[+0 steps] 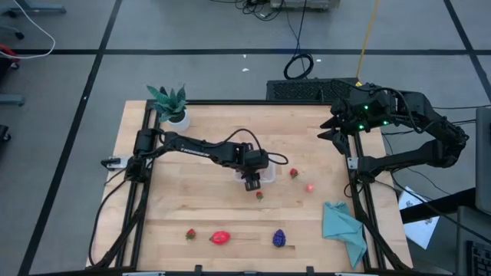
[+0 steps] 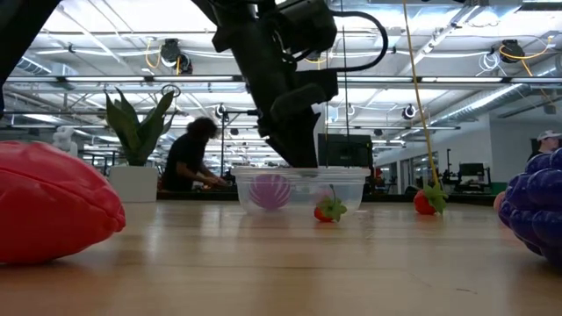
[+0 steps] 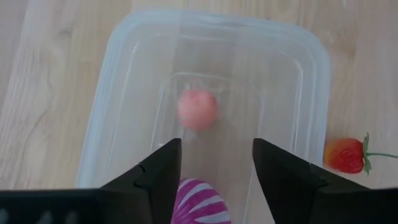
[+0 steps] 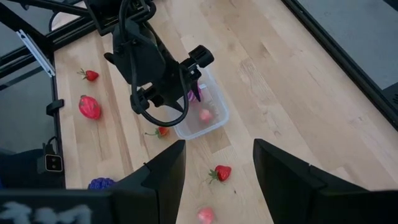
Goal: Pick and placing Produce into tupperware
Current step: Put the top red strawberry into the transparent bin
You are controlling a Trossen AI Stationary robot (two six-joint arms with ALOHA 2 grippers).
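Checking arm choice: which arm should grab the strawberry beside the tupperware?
Left. Its gripper hangs open over the tupperware, the strawberry just beside it. The right gripper waits at the table's far edge.

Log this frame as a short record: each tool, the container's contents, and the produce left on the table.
left tool: open, over the tupperware
right tool: open, raised at the table's far right corner
in tupperware: magenta ball, small pink piece
beside tupperware: strawberry
on table: strawberries, pink piece, big red piece, purple cluster
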